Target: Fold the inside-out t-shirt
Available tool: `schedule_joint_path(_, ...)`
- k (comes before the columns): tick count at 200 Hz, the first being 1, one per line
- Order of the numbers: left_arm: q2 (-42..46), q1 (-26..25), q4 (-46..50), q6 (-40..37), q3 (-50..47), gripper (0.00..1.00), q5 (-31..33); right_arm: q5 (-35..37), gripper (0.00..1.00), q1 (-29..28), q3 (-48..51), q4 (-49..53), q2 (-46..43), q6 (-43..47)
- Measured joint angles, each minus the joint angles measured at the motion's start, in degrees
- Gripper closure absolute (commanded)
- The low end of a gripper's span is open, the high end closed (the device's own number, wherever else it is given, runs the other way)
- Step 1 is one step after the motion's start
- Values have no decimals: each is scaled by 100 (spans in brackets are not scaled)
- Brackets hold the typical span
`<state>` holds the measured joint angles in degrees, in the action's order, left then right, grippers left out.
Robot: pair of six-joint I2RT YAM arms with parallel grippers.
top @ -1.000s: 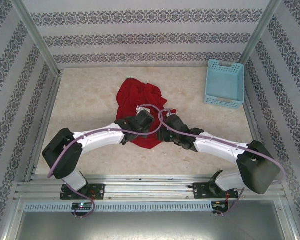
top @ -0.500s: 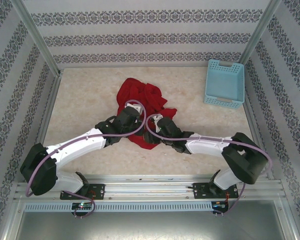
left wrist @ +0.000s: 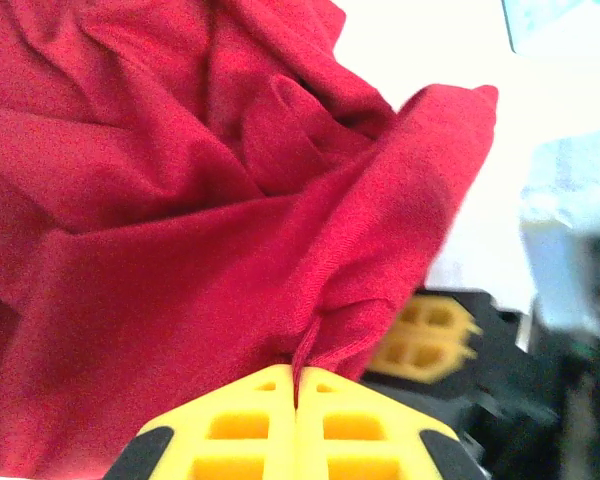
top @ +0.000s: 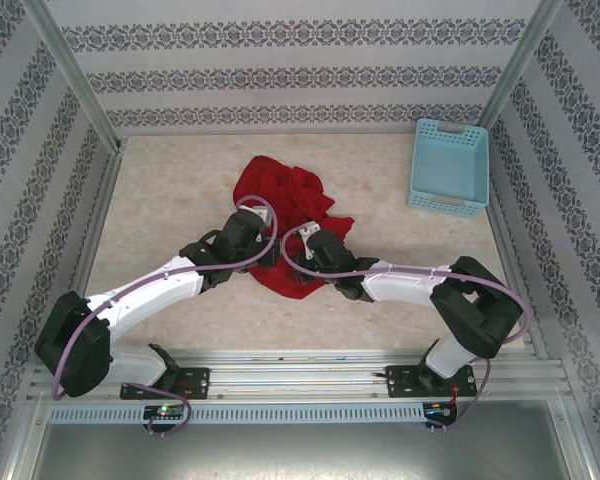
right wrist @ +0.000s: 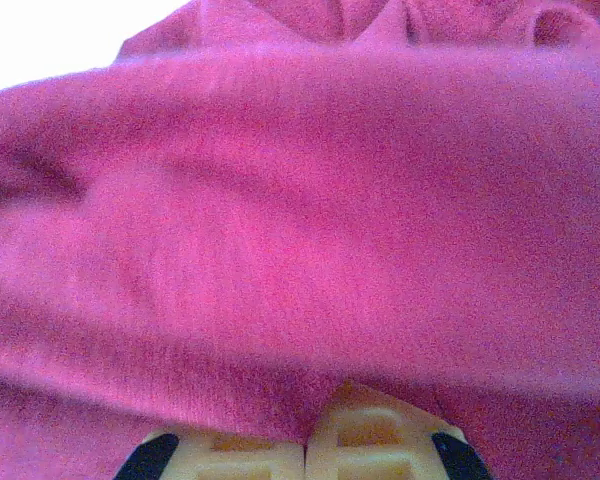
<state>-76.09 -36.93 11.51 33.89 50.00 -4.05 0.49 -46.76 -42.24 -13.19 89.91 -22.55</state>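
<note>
The inside-out t-shirt is a crumpled red heap in the middle of the table. Both grippers meet at its near edge. My left gripper comes in from the left, its yellow fingers shut on a thin fold of the red cloth. My right gripper comes in from the right, shut with red cloth draped over its fingertips and caught in the seam between them. One of its yellow fingers appears just right of my left jaws.
A light blue basket stands at the back right corner. Patterned walls and metal frame posts close in the table on three sides. Bare tabletop lies left of the shirt and between shirt and basket.
The right gripper has shut on the shirt's near edge. Both wrists have shifted left and slightly toward the back, and the left arm has swung out low to the left.
</note>
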Motion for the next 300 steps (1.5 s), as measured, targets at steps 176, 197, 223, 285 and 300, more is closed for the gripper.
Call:
schedule_joint_path(176,874,-688,516,-407,-645,31,299,-1158,100,-140,1198,-511,-1882,-863)
schedule_joint_path(197,789,-802,271,-293,-979,32,243,-1161,100,-140,1198,-581,-1882,-885)
schedule_joint_path(223,452,-802,22,-125,-1113,45,260,-1176,100,-140,1198,-601,-1882,-885)
schedule_joint_path(285,348,-761,-232,7,-1185,99,680,-715,100,-96,1198,-291,-1993,-905)
schedule_joint_path(300,522,-758,-260,44,-1351,100,748,-675,99,68,1309,-306,-1993,-1021)
